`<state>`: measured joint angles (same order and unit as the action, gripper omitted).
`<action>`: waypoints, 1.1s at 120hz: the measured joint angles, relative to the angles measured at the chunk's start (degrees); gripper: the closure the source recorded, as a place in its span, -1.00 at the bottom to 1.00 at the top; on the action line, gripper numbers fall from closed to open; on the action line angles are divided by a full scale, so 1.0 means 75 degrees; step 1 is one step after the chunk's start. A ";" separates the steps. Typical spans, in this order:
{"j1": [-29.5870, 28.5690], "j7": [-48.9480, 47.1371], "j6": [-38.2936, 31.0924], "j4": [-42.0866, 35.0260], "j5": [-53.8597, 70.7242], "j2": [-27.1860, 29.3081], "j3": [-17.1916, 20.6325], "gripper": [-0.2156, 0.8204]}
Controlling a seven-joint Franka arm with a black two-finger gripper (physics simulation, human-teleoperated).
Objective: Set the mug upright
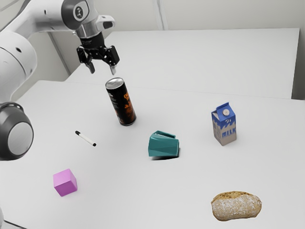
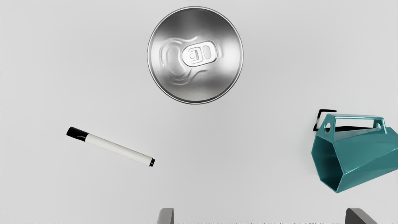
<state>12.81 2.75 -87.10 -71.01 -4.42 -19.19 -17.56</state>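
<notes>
High over the table, my gripper (image 1: pixel 102 71) hangs above the standing can in the exterior view, its fingers spread with nothing between them. The teal mug (image 1: pixel 163 145) lies on its side, well below the gripper and toward the exterior view's right. In the wrist view the mug (image 2: pixel 363 152) shows its open mouth and its handle, and the gripper (image 2: pixel 259 216) is open with both fingertips wide apart, neither touching the mug.
A tall black can (image 1: pixel 123 102) stands between gripper and mug. A marker (image 1: pixel 86 138) and pink cube (image 1: pixel 65 182) lie at the exterior view's left; a milk carton (image 1: pixel 224 125) and bread (image 1: pixel 236 206) are at its right, on the white table (image 1: pixel 143 200).
</notes>
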 joint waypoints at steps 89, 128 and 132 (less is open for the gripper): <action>0.0213 0.0379 -0.2730 -0.4866 -0.3740 0.0998 0.0127 -0.58; 0.0199 0.1540 -0.3662 -0.5504 -0.5949 0.0425 0.0127 -0.58; 0.0207 0.1664 -0.3700 -0.5598 -0.6089 0.0417 0.0127 -0.58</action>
<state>14.36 15.24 -114.85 -113.00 -50.09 -16.07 -16.61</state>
